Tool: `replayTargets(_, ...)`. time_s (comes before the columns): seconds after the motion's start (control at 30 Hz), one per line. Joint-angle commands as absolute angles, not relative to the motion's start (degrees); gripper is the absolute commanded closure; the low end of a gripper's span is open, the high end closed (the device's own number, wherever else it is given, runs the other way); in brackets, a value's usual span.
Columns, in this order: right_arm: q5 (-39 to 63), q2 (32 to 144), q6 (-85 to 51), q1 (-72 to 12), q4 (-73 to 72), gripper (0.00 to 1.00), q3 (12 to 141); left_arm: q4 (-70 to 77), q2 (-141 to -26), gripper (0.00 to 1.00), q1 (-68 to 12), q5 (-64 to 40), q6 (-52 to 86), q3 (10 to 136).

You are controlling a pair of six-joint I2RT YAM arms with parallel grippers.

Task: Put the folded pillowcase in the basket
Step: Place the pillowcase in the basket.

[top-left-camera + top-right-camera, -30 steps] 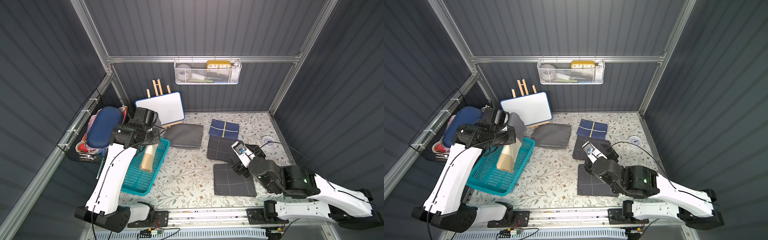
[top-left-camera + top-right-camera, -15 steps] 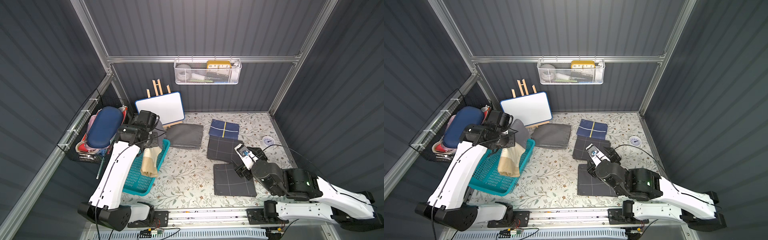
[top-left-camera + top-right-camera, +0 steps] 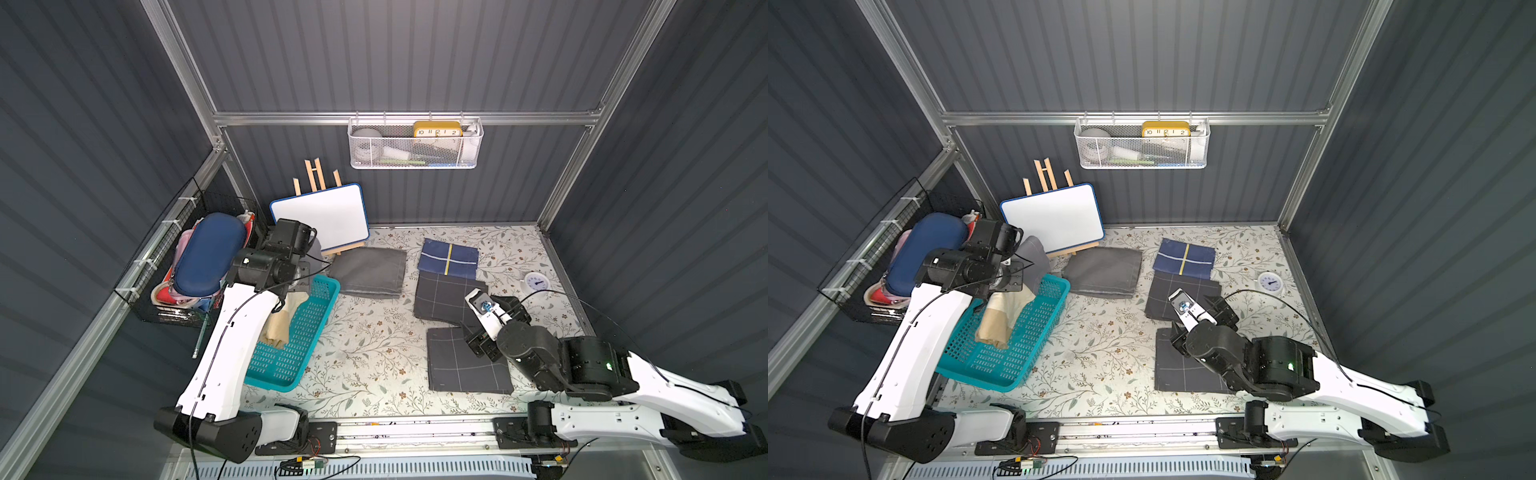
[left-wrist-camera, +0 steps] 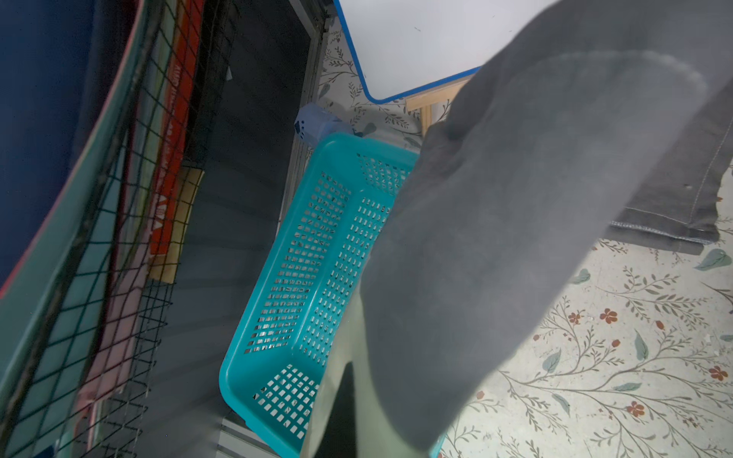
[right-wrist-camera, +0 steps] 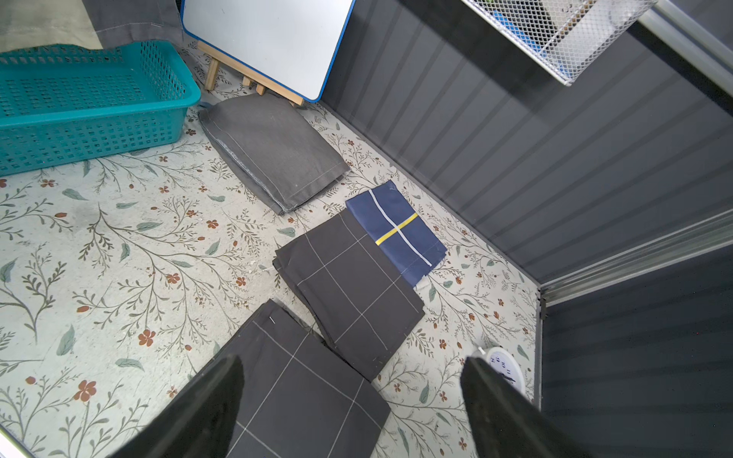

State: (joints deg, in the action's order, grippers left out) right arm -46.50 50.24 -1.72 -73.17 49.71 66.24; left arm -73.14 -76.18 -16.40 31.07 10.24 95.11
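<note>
My left gripper (image 3: 1007,286) is shut on a folded pillowcase, grey on one side and beige on the other. It hangs over the back end of the teal basket (image 3: 299,345). The beige end (image 3: 282,324) droops into the basket, also seen in a top view (image 3: 998,320). In the left wrist view the grey cloth (image 4: 515,238) covers the jaws above the basket (image 4: 277,277). My right gripper (image 5: 351,363) is open and holds nothing. It hovers over a dark checked pillowcase (image 5: 301,396) at the front right, seen in both top views (image 3: 461,365).
More folded pillowcases lie on the floral mat: grey (image 3: 370,272), navy with a yellow stripe (image 3: 449,257), dark checked (image 3: 446,297). A whiteboard on an easel (image 3: 320,216) stands behind the basket. A black wire basket (image 3: 187,257) hangs left, a white mesh basket (image 3: 415,145) on the back wall. A small clock (image 3: 537,282) lies right.
The held pillowcase has sunk lower into the basket and its beige end has crumpled. My right arm has barely moved.
</note>
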Motion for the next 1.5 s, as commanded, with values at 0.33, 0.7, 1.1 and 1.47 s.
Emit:
replayTargets(0.33, -47.17, 49.44, -3.72, -73.01, 51.01, 0.08, 66.32, -70.75, -78.66, 1.0, -16.02, 31.11, 11.38, 91.98)
replayTargets(0.7, -48.42, 50.25, -2.08, -72.97, 48.5, 0.07, 66.54, -75.6, -81.39, 1.0, -16.15, 22.12, 21.99, 86.91)
replayTargets(1.1, -48.27, 50.63, -0.84, -73.01, 45.77, 0.06, 64.86, -75.76, -77.93, 1.0, -16.91, 29.15, 26.91, 83.75)
replayTargets(1.47, -48.39, 49.83, -0.35, -73.03, 45.53, 0.06, 64.9, -72.11, -81.88, 1.0, -11.82, 24.43, 26.58, 80.45)
